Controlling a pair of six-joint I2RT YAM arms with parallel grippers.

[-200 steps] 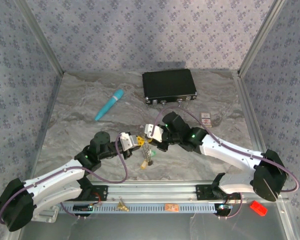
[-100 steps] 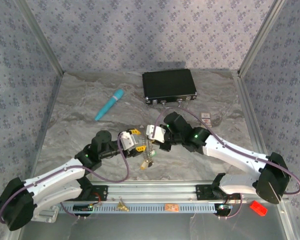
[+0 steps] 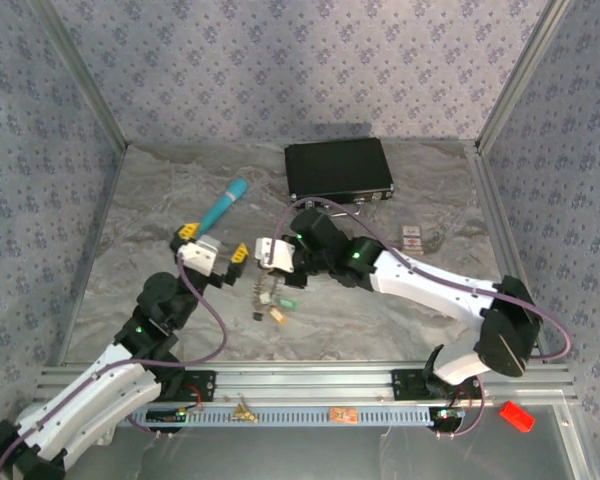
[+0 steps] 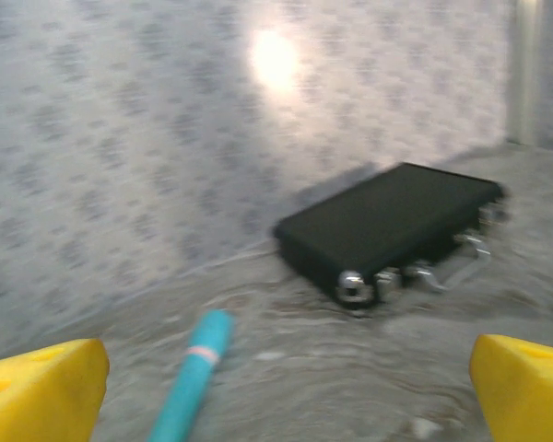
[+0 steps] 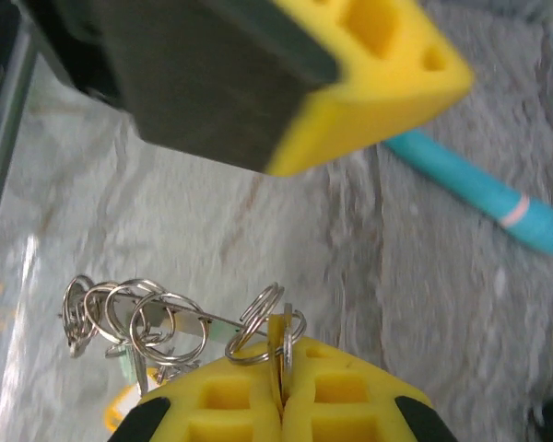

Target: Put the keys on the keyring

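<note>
In the right wrist view my right gripper is shut on the edge of a thin metal ring, the keyring. More wire rings hang linked to its left. Green and yellow key tags dangle below them. From above, the right gripper sits at the table's middle and the keys hang under it onto the marble. My left gripper stands wide open just to the left, apart from the bunch. Nothing lies between its yellow fingertips. One left finger looms above the ring.
A teal pen lies just behind the left gripper and shows again in the left wrist view as the same pen. The black case stands at the back. A small card lies at the right. Metal rails edge the table.
My left gripper has opened wide and drawn back to the left and up, away from the keys. The right gripper has shifted left, carrying the ring bunch.
</note>
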